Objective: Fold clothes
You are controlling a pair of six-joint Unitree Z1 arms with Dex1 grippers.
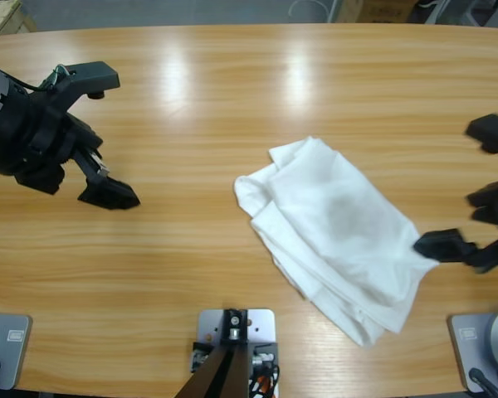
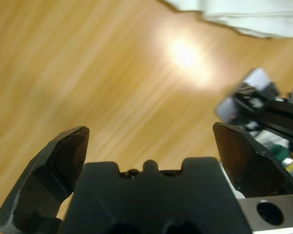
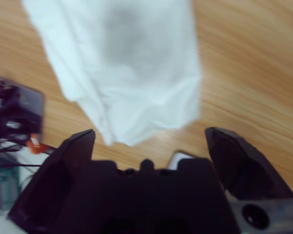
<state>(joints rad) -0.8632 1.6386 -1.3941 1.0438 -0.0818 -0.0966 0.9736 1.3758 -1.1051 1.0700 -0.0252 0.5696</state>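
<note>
One white T-shirt [image 1: 332, 236] is seen from above, loosely folded and rumpled on the wooden table [image 1: 232, 91], right of the middle. The left gripper [image 1: 102, 177] is kept well apart from it at the left edge, jaws spread wide, nothing held. The right gripper [image 1: 481, 191] is moving just beside the shirt's right edge, also gaping and empty.

Left wrist view: bare wood is framed between parted jaws, shirt hem up top.

Right wrist view: the shirt is spotted just ahead of the wide-open jaws, not gripped.
</note>
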